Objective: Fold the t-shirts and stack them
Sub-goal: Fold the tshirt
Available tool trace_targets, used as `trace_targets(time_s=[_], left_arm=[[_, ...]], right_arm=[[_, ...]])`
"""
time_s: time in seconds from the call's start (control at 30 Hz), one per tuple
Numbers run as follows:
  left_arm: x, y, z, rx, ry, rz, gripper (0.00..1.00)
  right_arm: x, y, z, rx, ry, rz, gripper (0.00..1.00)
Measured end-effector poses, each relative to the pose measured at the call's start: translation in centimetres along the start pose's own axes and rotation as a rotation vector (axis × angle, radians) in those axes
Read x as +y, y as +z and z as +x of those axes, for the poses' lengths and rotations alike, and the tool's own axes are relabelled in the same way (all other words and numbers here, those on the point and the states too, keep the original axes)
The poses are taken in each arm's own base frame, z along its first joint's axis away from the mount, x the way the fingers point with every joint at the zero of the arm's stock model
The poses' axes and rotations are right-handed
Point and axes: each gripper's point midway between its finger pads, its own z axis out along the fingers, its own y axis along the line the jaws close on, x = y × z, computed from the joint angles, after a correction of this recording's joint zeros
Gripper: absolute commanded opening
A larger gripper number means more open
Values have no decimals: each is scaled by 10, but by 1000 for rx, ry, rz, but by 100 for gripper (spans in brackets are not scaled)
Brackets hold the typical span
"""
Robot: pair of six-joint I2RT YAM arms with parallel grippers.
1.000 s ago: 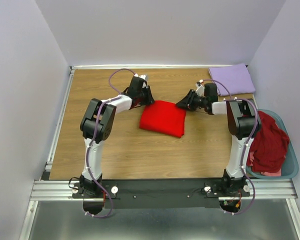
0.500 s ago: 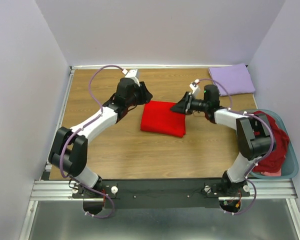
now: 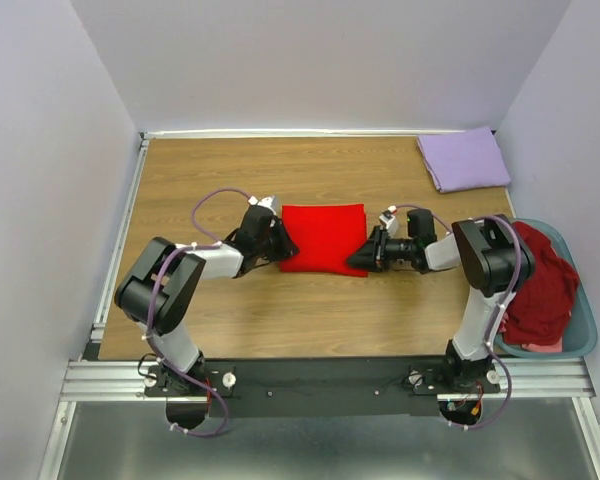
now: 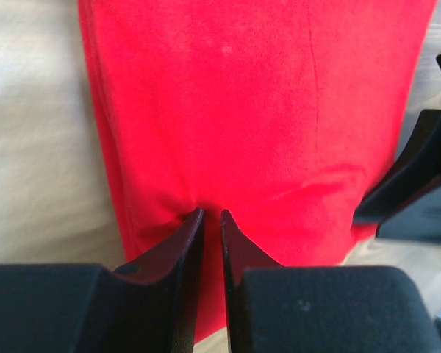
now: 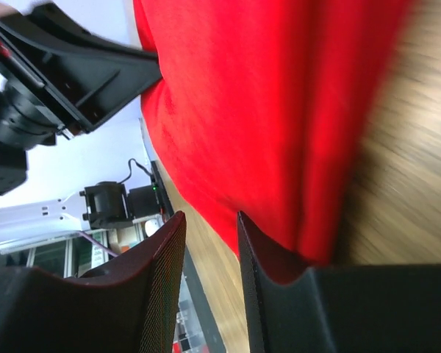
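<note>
Shown only from the left wrist: left pincer nearly shut, sliding over the red t-shirt hem, holding nothing. Right pincer at the opposite hem, perhaps under it; blurred, so gripping or not cannot be told

A brown wood-grain tabletop fills the middle of the overhead view. A teal-blue plastic basket sits at 4 o'clock, just off the table's right edge. A silver aluminium rail runs across at 6 o'clock, with a grey metal sheet below it. Pale lilac-grey walls stand at 9, 12 and 3 o'clock.
</note>
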Motion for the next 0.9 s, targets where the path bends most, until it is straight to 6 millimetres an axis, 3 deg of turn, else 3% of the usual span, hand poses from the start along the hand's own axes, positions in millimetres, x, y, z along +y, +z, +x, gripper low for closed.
trace_targets(time_s=[0.07,0.2,0.3,0.4,0.5,0.6,0.7,0.77,0.83,0.9], left_arm=[[5,-10,4,-8,-35,6,27],[12,-37,5,-34,-69,-8,49],[6,-59,-6,-81,-71,-6,57],[-11,-89,-32,-180,-51,17,60],[-28,-132,-73,-356,-4,21,68],[-39,-177,-111,-536,45,-6,70],[-42,-228,-148,-733,78,-66,74],[-33,-252,-159,-823,91,-134,75],[-21,-267,-162,-872,98,-204,77],[-5,-275,-158,-901,95,-274,77]], right_arm=[[-2,-6,-3,-15,0,1,42],[4,-15,-9,-34,-23,46,45],[31,-19,-19,-53,-70,45,46],[73,-12,-24,-50,-153,1,47],[122,12,-13,-7,-226,-87,48],[141,39,5,49,-235,-154,48],[119,67,15,88,-166,-135,47],[90,80,17,94,-89,-89,47],[61,89,21,99,-18,-40,46],[51,92,23,106,22,-42,46]])
